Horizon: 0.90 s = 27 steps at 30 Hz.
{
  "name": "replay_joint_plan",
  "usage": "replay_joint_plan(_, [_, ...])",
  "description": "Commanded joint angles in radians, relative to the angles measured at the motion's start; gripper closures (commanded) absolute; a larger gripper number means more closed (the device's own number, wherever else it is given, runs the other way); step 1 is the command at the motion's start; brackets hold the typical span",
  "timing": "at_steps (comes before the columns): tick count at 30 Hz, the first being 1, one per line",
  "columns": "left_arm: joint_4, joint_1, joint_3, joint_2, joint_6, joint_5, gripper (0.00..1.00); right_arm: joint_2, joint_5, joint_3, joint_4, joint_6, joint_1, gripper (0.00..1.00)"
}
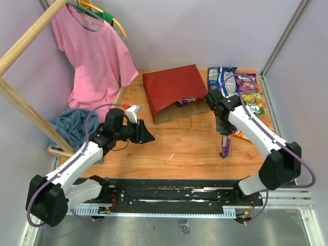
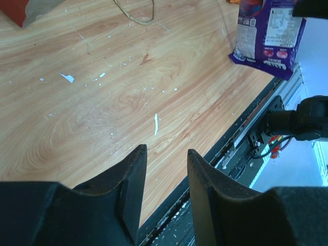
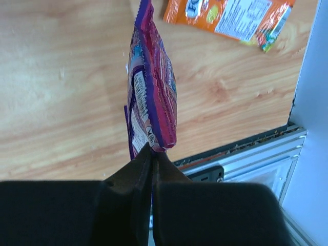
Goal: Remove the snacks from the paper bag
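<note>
With our right gripper [image 3: 151,151] clamped on one edge of the purple packet [image 3: 154,97], dangling above the near right of the table [image 1: 179,148], clear of the paper bag [image 1: 171,89], we should lower it beside the orange packet [image 3: 230,18] before releasing, our left gripper [image 2: 166,151] half-open, empty.

Paper bag [image 1: 171,92] inside: hidden by its red wall; only a sliver of a purple wrapper [image 1: 183,102] shows at the mouth, kind unclear.
Purple packet [image 3: 151,87]: top end cut off by the right wrist view's upper edge; print too small to read.
Orange packet [image 3: 230,15]: upper part cut off by the same edge.
Snack pile [image 1: 248,95]: near packets partly covered by the right arm [image 1: 253,130]; count unclear.
Blue cloth [image 1: 69,125]: partly behind the wooden rail [image 1: 31,115].
</note>
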Motion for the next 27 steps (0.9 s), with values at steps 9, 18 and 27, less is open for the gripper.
replay_joint_plan(9, [-0.004, 0.006, 0.028, -0.018, 0.0, -0.041, 0.57, 0.261, -0.111, 0.177, 0.182, -0.044, -0.082, 0.99])
replay_joint_plan(18, [-0.001, 0.006, 0.02, -0.005, -0.001, -0.078, 0.57, 0.215, -0.297, -0.004, 0.384, 0.028, -0.056, 0.72])
replay_joint_plan(27, [0.001, 0.006, 0.034, 0.011, -0.013, -0.093, 0.55, -0.069, -0.401, -0.23, 0.612, 0.02, -0.042, 0.29])
